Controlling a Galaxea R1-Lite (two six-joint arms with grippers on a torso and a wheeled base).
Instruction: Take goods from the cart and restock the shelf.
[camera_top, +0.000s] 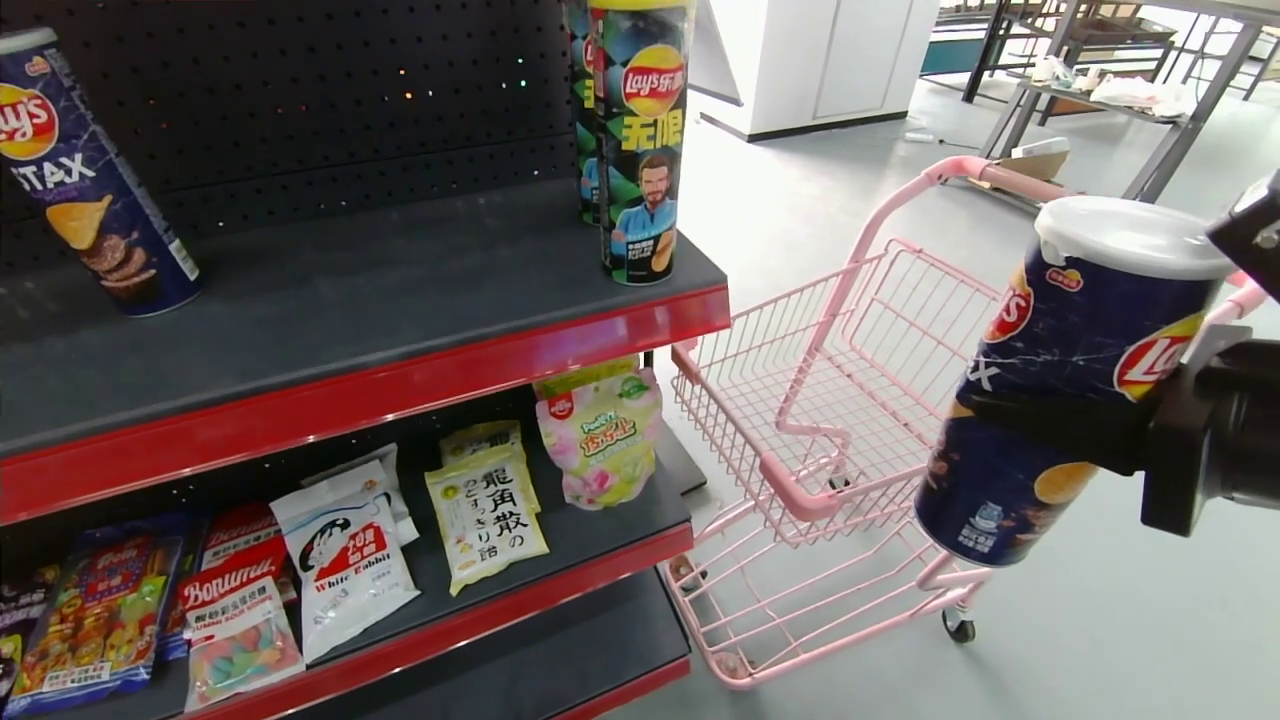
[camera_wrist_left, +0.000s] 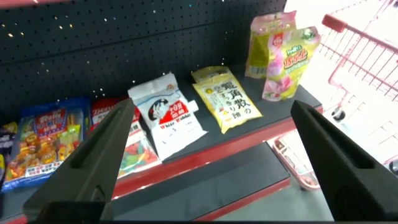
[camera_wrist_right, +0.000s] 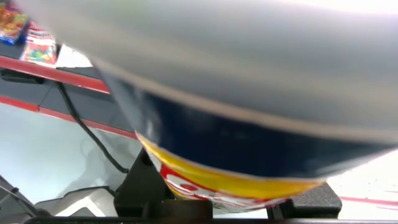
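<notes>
My right gripper (camera_top: 1060, 425) is shut on a dark blue chip can with a white lid (camera_top: 1070, 380), held slightly tilted in the air above the right side of the pink cart (camera_top: 830, 400). In the right wrist view the same blue and yellow can (camera_wrist_right: 249, 143) lies across the gripper. The cart's wire basket looks empty. The dark upper shelf (camera_top: 330, 300) carries another blue chip can (camera_top: 80, 180) at the left and tall green chip cans (camera_top: 640, 140) at the right end. My left gripper (camera_wrist_left: 211, 168) stands open before the lower shelf, holding nothing.
The lower shelf holds snack bags: a white one (camera_top: 350, 560), a yellow one (camera_top: 487, 520) and a pink-green one (camera_top: 600, 440). The upper shelf has bare room between its cans. Grey floor surrounds the cart; metal tables (camera_top: 1120, 90) stand far behind.
</notes>
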